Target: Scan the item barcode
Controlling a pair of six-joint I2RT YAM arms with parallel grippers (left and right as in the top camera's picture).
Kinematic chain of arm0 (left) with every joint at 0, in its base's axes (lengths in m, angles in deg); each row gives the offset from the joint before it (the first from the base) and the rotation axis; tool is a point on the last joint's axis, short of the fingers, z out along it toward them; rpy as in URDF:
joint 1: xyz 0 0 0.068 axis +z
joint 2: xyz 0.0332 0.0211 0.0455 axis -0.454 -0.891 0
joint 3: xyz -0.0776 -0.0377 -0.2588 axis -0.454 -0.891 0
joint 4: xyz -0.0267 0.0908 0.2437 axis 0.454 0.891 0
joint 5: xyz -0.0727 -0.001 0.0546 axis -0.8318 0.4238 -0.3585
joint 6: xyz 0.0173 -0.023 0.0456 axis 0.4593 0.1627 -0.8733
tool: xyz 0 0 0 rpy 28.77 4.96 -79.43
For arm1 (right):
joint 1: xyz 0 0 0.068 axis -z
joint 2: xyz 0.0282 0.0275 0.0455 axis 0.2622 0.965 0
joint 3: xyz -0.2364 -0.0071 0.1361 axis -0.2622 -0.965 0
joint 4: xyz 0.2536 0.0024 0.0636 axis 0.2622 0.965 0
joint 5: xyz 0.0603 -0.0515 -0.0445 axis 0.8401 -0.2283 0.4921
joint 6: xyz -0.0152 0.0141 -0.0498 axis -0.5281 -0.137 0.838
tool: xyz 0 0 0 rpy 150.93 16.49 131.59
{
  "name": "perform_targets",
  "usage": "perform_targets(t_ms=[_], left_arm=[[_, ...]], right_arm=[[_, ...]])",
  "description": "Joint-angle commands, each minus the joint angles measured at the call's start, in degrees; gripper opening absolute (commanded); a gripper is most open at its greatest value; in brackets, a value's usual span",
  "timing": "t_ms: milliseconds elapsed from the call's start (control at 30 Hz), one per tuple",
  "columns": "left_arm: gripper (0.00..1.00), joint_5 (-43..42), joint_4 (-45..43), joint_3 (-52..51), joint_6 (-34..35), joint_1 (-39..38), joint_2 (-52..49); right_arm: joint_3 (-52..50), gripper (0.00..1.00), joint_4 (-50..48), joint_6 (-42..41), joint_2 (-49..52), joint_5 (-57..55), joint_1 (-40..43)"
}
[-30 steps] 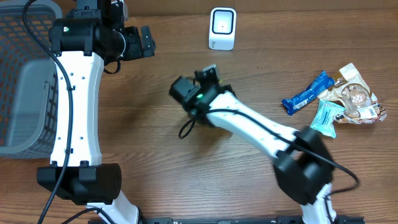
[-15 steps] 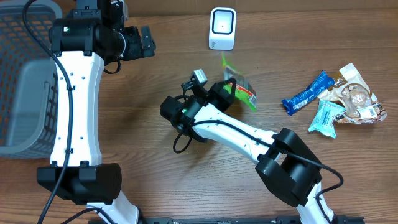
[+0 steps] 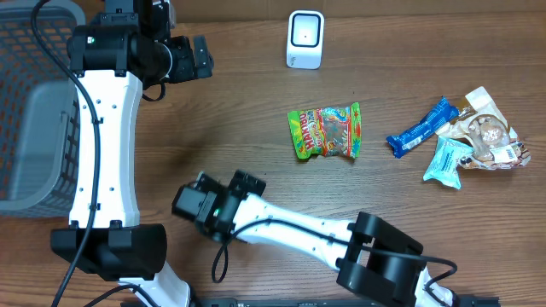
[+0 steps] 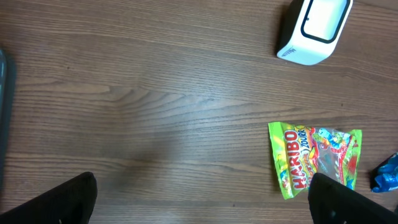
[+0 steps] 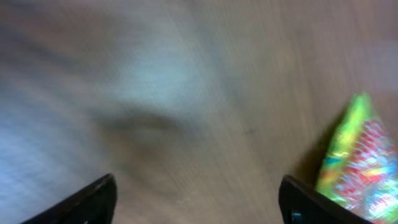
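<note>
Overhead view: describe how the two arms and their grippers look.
Both arms have white, rounded link shells with black joint housings. The left arm carries a black cable along its white link and ends in a black left gripper. The right arm shows a small green light near its wrist, with a dark cable loop below.

Scanner (image 3: 304, 38): stands at the far middle of the table (image 3: 222, 119).
Bag (image 3: 324, 131): flat on the table, before the scanner and slightly right of it, apart from it.
Basket (image 3: 34, 128): far left, well apart from the bag.
Bar (image 3: 418, 128): right of the bag, tilted.
Packets (image 3: 482, 141): heaped at the right edge, just beside the bar.
</note>
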Motion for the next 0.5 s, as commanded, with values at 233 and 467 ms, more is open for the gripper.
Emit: perform_targets(t_ms=[233,467], left_arm=[[1.00,0.22,-0.04,0.52,0.17,-0.37,-0.22],[1.00,0.22,-0.04,0.52,0.17,-0.37,-0.22]], right_arm=[[2.29,0.93,7.61,-8.52,-1.53,9.75,20.83],[0.00,0.93,3.87,13.90,-1.53,10.95,30.69]])
